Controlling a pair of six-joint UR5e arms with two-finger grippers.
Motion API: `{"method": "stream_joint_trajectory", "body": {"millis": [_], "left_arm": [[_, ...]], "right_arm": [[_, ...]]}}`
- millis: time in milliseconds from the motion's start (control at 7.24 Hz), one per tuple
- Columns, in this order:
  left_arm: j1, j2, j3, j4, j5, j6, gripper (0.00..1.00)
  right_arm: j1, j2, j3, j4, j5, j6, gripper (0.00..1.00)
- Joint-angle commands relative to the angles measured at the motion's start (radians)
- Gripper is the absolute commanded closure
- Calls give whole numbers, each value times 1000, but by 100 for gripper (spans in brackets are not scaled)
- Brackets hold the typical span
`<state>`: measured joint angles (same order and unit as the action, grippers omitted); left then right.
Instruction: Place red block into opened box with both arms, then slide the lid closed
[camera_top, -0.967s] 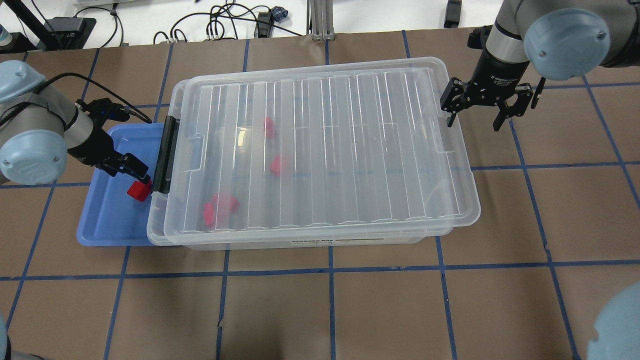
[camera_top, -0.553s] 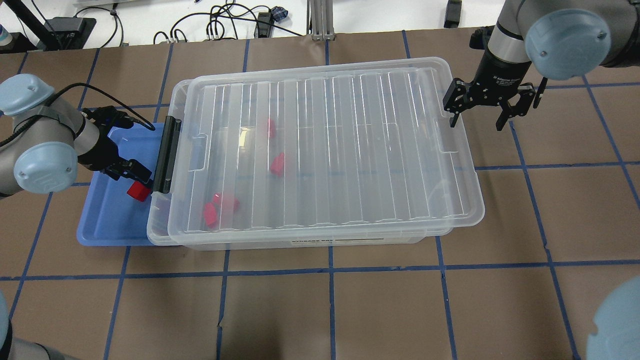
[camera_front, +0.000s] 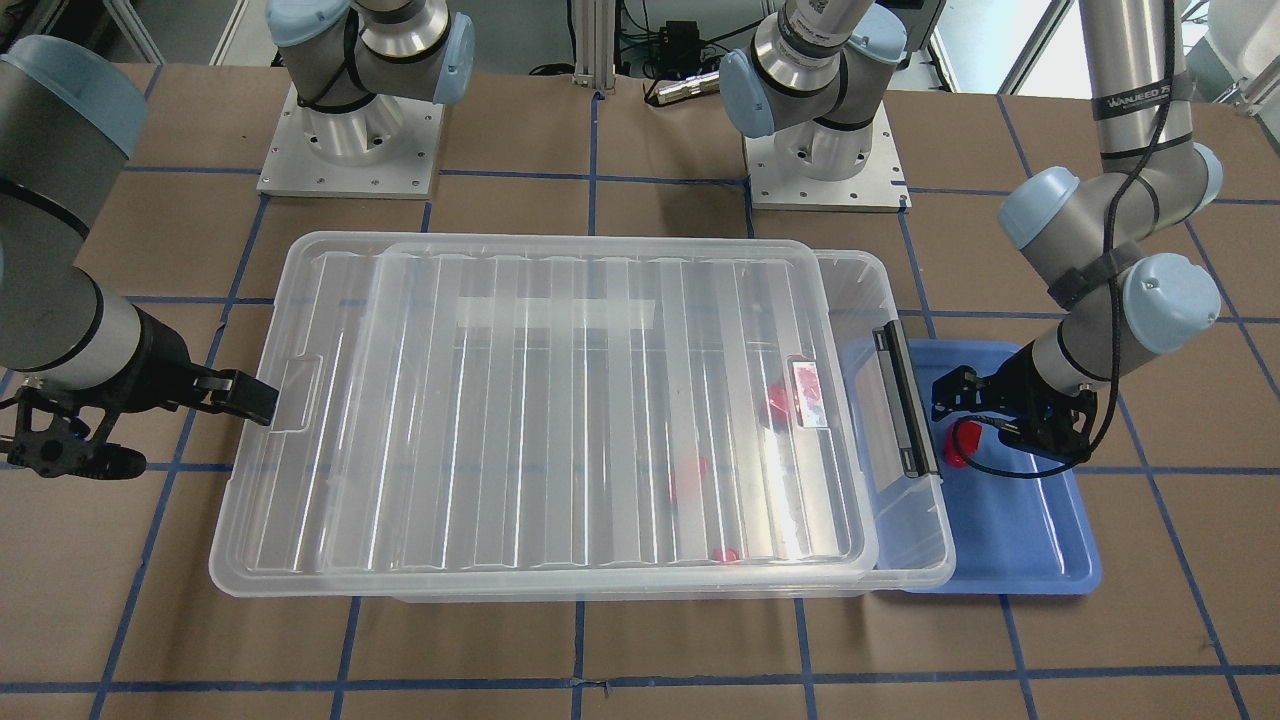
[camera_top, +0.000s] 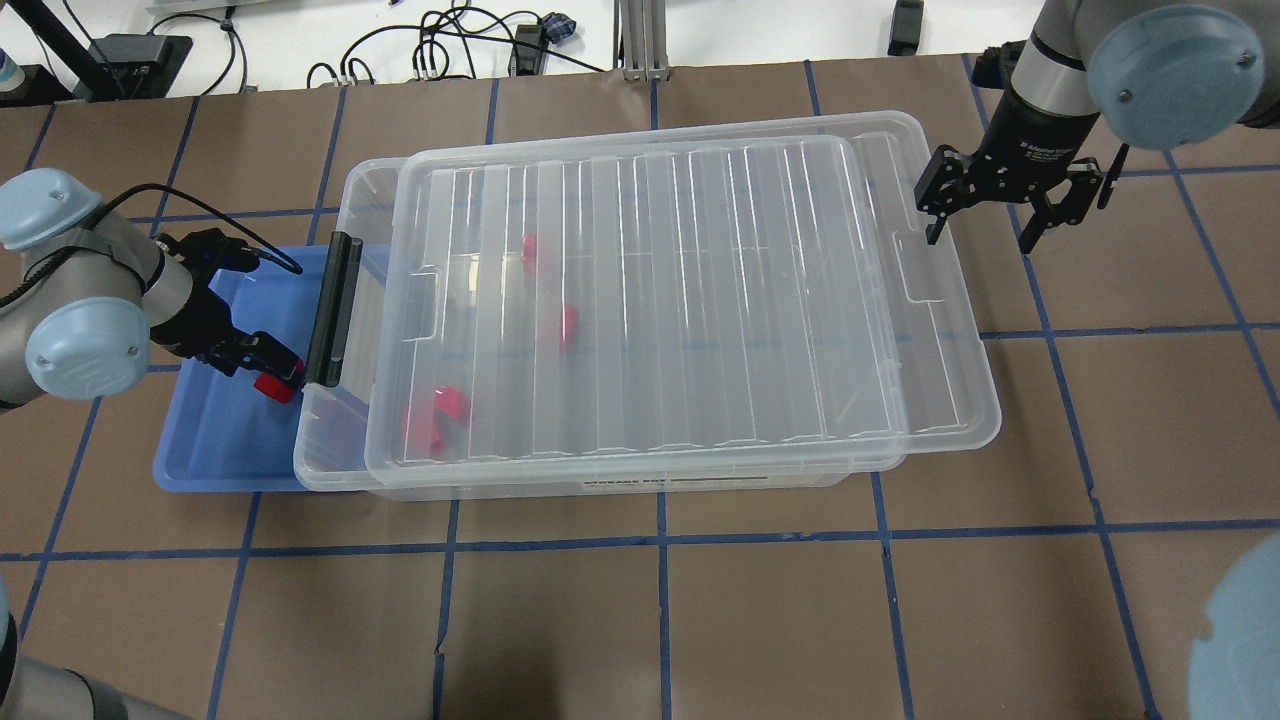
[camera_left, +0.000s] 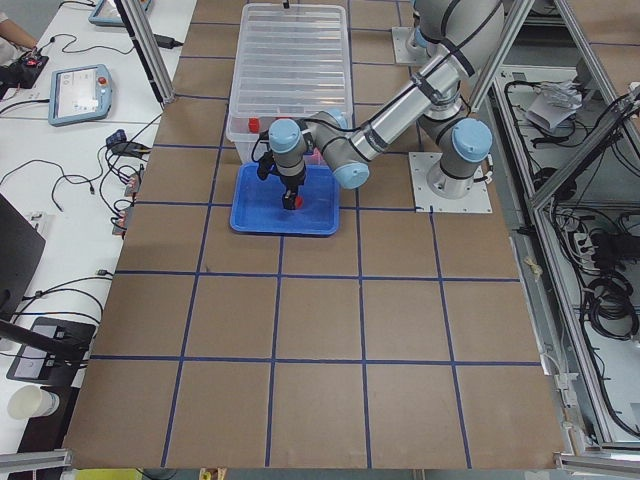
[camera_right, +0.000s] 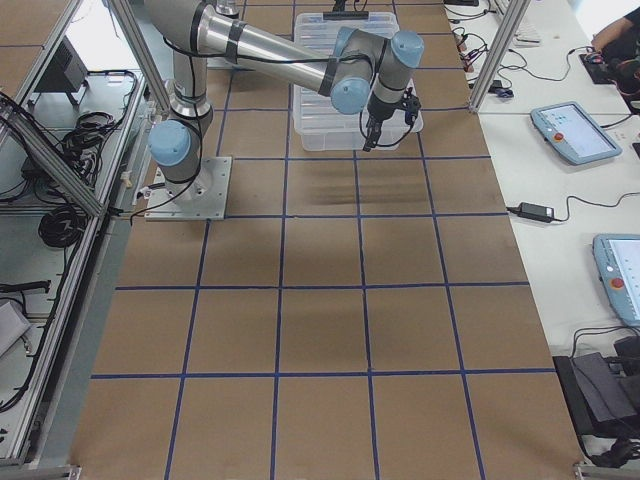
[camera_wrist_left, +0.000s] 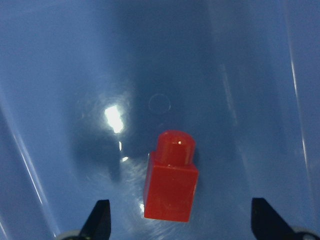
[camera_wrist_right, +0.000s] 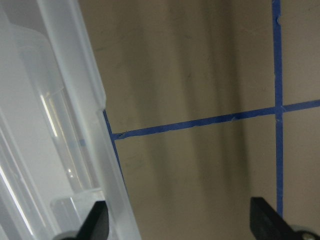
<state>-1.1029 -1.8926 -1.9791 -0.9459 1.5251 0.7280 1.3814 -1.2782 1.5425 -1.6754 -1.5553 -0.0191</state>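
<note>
Sliding toward three o'clock over the past second, the large ribbed clear plastic lid has bared a strip of the big clear plastic storage box at its nine o'clock, black-handled end. The right pincer, spread wide and empty, has one finger against the lid's end. The left pincer has dropped, fingers wide astride the small glossy red block, which lies ungrasped in the shallow blue tray. To me the gap looks narrow yet.
</note>
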Motion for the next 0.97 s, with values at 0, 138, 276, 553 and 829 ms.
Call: {"method": "stream_joint_trajectory", "body": {"millis": [0,138,276,553,829], "left_arm": [[-6,-29,-7,56,1,-24,7],[-6,-36,-6,76,3,-22,22],[-6,-39,-1,84,3,-13,25],[-8,-52,6,93,-6,-24,49],[-20,-40,9,93,6,-21,87]], "right_arm": [[-4,0,1,-30,-28,-1,0],[-10,0,1,-32,-29,-1,0],[-36,0,1,-32,-28,-16,0],[-55,0,1,-33,-29,-61,0],[-90,0,1,-46,-45,-106,0]]}}
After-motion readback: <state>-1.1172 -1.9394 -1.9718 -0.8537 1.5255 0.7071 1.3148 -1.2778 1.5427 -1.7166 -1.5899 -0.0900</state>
